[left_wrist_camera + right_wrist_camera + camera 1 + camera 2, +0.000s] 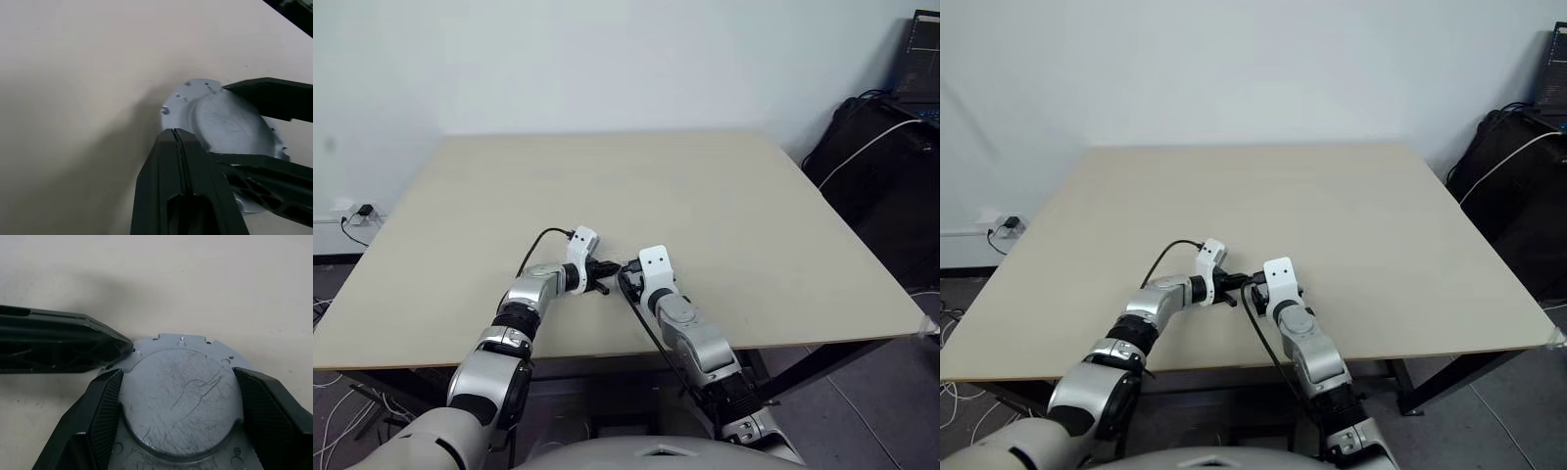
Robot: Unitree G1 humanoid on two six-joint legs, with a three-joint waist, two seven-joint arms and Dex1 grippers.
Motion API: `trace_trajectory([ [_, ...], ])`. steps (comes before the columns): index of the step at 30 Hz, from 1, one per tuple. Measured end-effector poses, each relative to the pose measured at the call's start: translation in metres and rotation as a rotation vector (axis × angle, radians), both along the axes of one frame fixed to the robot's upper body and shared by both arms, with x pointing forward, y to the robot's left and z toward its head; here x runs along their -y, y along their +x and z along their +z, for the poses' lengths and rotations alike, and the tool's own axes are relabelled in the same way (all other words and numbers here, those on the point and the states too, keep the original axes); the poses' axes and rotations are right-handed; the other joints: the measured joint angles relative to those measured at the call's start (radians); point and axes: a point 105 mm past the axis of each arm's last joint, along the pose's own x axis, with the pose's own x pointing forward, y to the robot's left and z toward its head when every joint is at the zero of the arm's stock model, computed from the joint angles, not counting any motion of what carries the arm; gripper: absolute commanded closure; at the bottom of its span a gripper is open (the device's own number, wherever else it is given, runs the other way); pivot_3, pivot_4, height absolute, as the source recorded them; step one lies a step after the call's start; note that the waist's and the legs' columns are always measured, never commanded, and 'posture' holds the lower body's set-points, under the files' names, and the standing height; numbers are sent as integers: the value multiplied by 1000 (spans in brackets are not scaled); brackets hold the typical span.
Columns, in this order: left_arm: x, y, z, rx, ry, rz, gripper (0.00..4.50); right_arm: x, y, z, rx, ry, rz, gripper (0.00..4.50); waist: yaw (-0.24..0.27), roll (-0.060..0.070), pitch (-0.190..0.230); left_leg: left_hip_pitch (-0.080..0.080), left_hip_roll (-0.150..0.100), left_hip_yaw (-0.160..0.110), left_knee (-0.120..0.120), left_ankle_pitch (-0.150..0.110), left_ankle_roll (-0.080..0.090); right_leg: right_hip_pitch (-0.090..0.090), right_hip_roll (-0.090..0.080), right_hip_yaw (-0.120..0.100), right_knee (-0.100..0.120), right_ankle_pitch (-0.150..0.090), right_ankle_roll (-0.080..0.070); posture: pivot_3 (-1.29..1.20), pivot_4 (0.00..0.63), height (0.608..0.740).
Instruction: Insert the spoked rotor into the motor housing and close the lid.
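1. Right gripper (178,396) nearest, close to the table's near edge, a little right of centre; jaws spread wide, one finger (98,416) on each side of the lid's raised round centre, pads against or just beside its wall.
2. Lid (183,391) lying flat on the motor housing, silver-grey, scratched, domed middle over a wider flat flange with small holes around its rim. Hidden under the two grippers in the head views.
3. Left gripper (177,134) just left of the right one, reaching in from the left and pointing right and down; fingers pressed together, nothing between them. Tip resting at the lid's flange, at the left far side of the rim, touching or just short of it: cannot tell which.
4. Seen from the head, both grippers meeting tip to tip over one spot: left (603,271), right (628,269).
5. Black cable (540,240) looping off the left wrist, above the tabletop.
6. Rest of the table pale and plain, running far back to a white wall (607,59).
7. Left of the table, by the wall: power strip (350,211) with cables on the floor.
8. Far right: dark bag (881,166) with a white cord across it.
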Motion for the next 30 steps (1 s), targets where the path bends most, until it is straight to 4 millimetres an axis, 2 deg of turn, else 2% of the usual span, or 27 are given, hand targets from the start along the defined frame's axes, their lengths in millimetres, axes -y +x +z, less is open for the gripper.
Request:
trace_trajectory([
  [16, 5, 0, 2, -3, 61, -65, 4500, 1, -1, 1, -12, -4, 1, 1257, 1, 0, 0, -1, 0, -2, -2, 0, 0, 0, 0, 0, -4, 0, 0, 0, 0, 740],
  [18, 6, 0, 1, -8, 63, -70, 4500, 2, -1, 1, -16, -2, 2, 520, 1, -1, -1, -1, 0, -2, -3, 0, 0, 0, 0, -1, -5, 0, 0, 0, 0, 740],
  [20, 6, -1, 2, -8, 63, -76, 4500, 5, -2, 1, -21, 3, -6, 17, 1, -1, -1, -1, 0, -3, -4, 0, 0, 0, 0, -1, -7, 0, 1, 0, 0, 740],
  [27, 11, -2, 3, -4, 58, -101, 4500, 17, -5, 4, -47, 25, -40, 17, 14, -1, -2, -5, -2, -8, -6, 0, 0, -1, 0, -3, -12, 0, 2, 0, 0, 740],
  [30, 15, -3, 4, -3, 50, -112, 4500, 24, -14, 8, -68, 63, -36, 17, 22, -1, -3, -8, -4, -11, -7, -1, 2, -2, -1, -4, -12, -2, 4, 0, 0, 740],
])
